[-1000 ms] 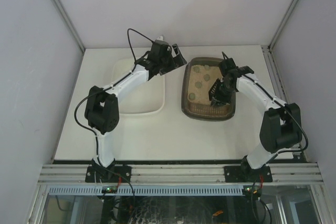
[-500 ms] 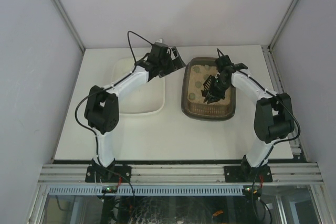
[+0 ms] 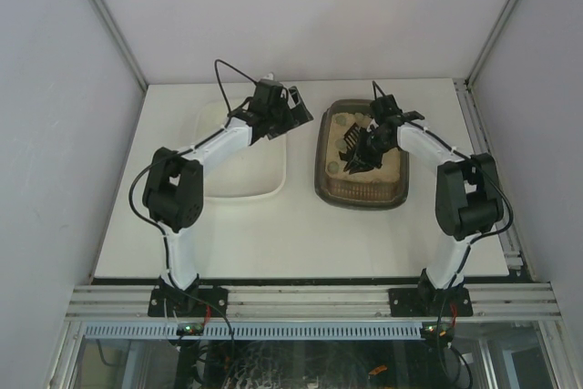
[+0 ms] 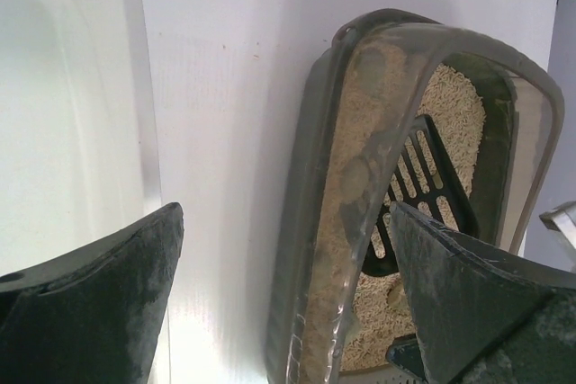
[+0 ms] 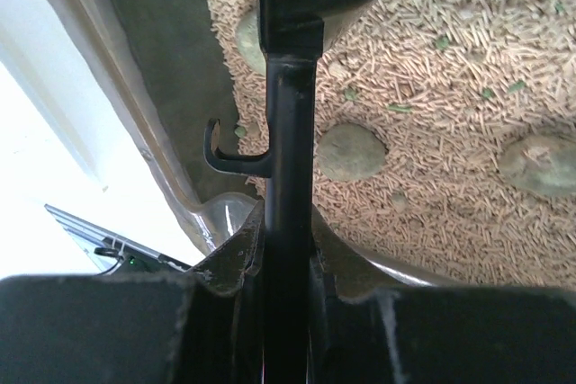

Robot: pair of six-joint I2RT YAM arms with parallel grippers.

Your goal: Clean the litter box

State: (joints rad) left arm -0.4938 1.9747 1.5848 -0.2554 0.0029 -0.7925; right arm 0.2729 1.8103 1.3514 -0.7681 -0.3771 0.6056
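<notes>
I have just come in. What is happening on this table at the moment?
The right pincer is shut on the handle of a black slotted scoop, whose head is inside the litter box, over the tan litter. Several greenish-grey clumps lie on the litter. The left pincer is open and holds nothing, near the gap between the white tub and the litter box.

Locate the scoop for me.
Top view: the black slotted scoop is inside the litter box, right of the white tub, held by the right hand.
</notes>
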